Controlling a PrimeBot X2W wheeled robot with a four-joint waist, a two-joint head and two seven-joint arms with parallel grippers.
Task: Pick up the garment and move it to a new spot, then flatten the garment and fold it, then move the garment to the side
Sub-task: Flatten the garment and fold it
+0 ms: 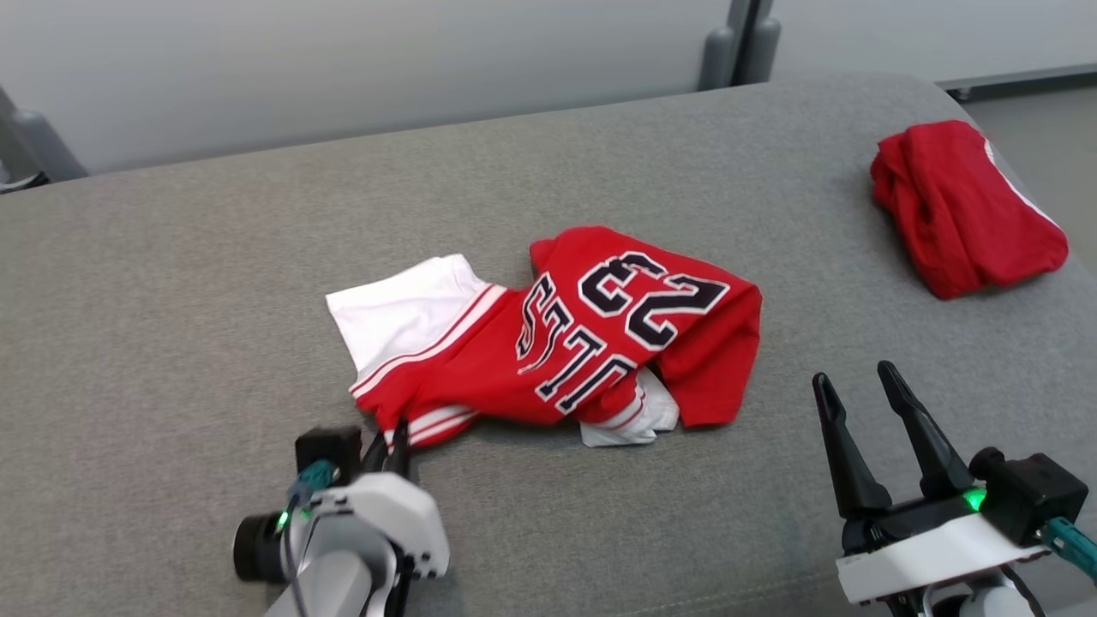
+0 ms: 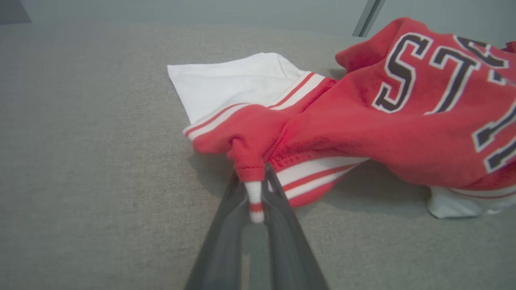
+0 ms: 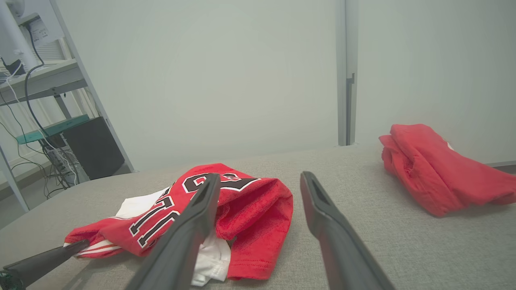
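Head view: the garment [image 1: 600,334] lies crumpled in the middle of the table [image 1: 171,300], which has a gray woven cover with a fine grain. The garment is a red sports shirt of soft knit cloth. It has big dark letters and the number 23, both edged in white, and a white part with red stripes on its left side. A small white bunch sticks out under its near edge. The left gripper [image 1: 392,446] is at the near left corner of the garment, and its two dark fingers are nearly together on the striped hem. The right gripper [image 1: 866,398] is near the garment on its right side, not touching it, with its long pointed fingers spread wide. Far to the right of the garment, a second red cloth [image 1: 960,206] lies in a thick, rounded bundle.

Left wrist view: the left gripper [image 2: 254,189] pinches a narrow fold of the garment [image 2: 363,121] between its fingers. The fold is red, with a white and red striped end. The cloth rises into a small peak at this place.

Right wrist view: the right gripper [image 3: 260,177] holds nothing, and its jaws are wide apart. The garment [image 3: 250,209] is in front of it, slightly to the left, with a stitched red hem facing the camera. The red cloth [image 3: 435,173] rests well apart, on the right. Behind the garment stands a plain pale wall [image 3: 201,80], and to the left of it a metal shelf [image 3: 40,80] with cables.
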